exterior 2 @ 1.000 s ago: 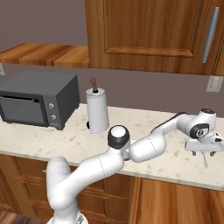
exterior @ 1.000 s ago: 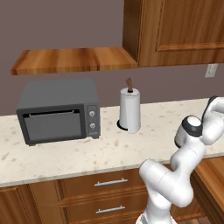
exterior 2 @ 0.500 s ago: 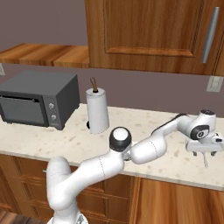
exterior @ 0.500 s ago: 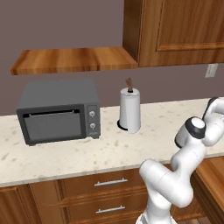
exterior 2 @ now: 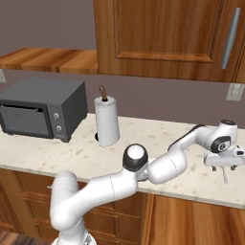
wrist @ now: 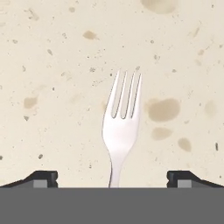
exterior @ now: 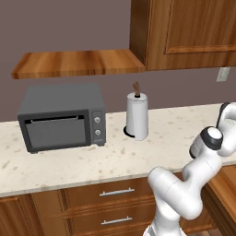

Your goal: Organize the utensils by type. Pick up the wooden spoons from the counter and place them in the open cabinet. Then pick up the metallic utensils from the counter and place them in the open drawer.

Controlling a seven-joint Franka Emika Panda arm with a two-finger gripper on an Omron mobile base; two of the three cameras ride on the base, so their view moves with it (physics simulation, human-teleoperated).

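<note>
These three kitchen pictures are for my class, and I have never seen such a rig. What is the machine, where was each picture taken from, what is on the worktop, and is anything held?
The machine is a white robot arm in a simulated kitchen. Two pictures come from cameras behind it, left and right; the third looks down from its hand. On the beige counter stand a dark toaster oven and a paper towel roll. Its claw hangs open, holding nothing. In the hand picture a silver fork lies flat on the counter between the two finger tips, which stand wide apart.

The arm (exterior 2: 110, 186) was glossy white, built of rounded tubular segments, with dark grey caps at its joints.
</note>
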